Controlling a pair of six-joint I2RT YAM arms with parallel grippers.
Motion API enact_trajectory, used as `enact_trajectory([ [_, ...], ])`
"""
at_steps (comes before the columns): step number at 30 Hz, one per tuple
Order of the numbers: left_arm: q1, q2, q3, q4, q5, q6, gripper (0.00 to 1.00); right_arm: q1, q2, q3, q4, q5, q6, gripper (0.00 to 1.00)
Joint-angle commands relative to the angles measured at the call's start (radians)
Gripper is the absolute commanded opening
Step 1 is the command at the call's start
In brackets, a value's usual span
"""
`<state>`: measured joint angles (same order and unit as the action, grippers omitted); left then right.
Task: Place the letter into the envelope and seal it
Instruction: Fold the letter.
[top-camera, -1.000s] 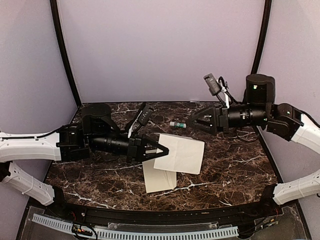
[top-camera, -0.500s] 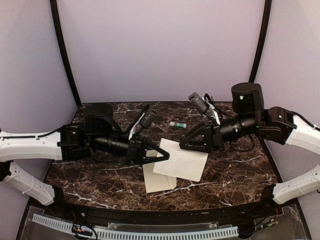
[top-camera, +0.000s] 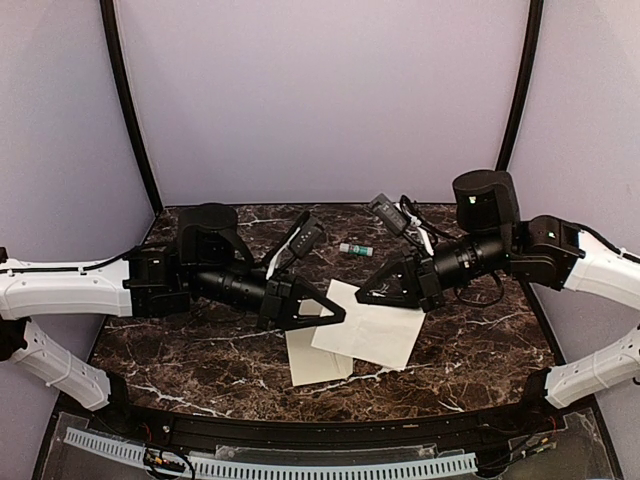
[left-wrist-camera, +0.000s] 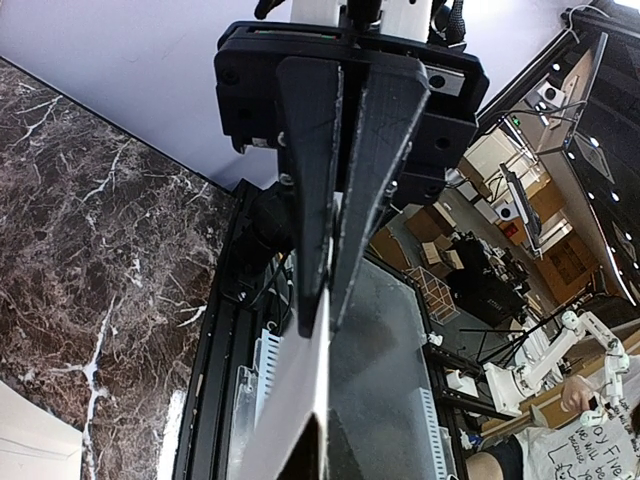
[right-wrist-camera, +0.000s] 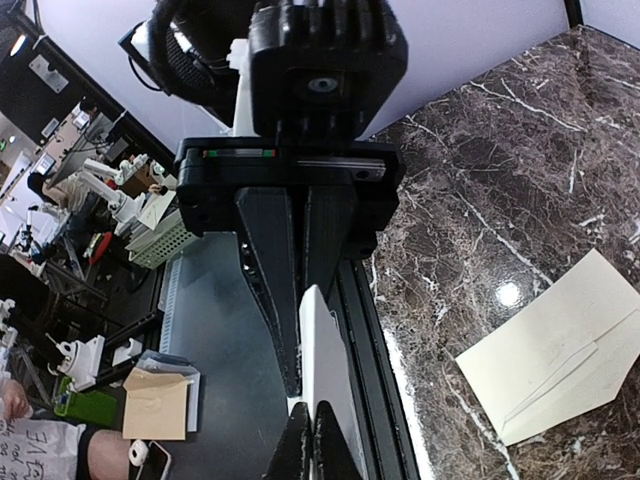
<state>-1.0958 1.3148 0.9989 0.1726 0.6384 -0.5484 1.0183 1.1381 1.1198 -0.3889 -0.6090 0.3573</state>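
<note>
Since left jaws and right jaws clamp shut on adjacent edges, the letter (top-camera: 372, 328) hangs flat above the desk (top-camera: 480, 340) | envelope (top-camera: 315, 366) beneath, likely for alignment.

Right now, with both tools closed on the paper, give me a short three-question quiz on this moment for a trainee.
1. True or false: the envelope lies flat on the table, partly covered by the letter in the top view.
2. What does the left tool grip? A) the envelope B) the letter C) nothing
3. Which small item lies on the table beyond the letter, touched by neither the left tool nor the right tool?

Key: 1 true. 2 B; the right tool pinches the same sheet. 3 the green-capped tube.
</note>
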Motion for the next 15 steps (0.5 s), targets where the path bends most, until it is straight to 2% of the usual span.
enact_trajectory([
  [1, 0.008, -0.009, 0.021, -0.004, 0.004, 0.018, 0.00, 0.008, -0.006, -0.002, 0.039, 0.005, -0.001, 0.00],
  [3, 0.009, -0.010, 0.020, -0.007, 0.003, 0.020, 0.01, 0.009, -0.008, -0.005, 0.039, 0.013, -0.002, 0.00],
  [5, 0.011, -0.016, 0.023, -0.022, -0.013, 0.022, 0.20, 0.009, -0.010, -0.009, 0.044, 0.023, -0.003, 0.00],
  [6, 0.014, -0.024, 0.025, -0.029, -0.032, 0.024, 0.33, 0.009, -0.011, -0.011, 0.045, 0.028, -0.002, 0.00],
  [8, 0.022, -0.046, 0.022, -0.049, -0.062, 0.027, 0.47, 0.008, -0.008, -0.010, 0.044, 0.033, -0.001, 0.00],
  [12, 0.047, -0.119, 0.002, -0.089, -0.123, 0.028, 0.60, 0.008, -0.004, -0.008, 0.043, 0.024, 0.000, 0.00],
  [15, 0.066, -0.175, -0.010, -0.128, -0.157, 0.030, 0.64, 0.008, 0.002, -0.007, 0.049, 0.000, 0.004, 0.00],
])
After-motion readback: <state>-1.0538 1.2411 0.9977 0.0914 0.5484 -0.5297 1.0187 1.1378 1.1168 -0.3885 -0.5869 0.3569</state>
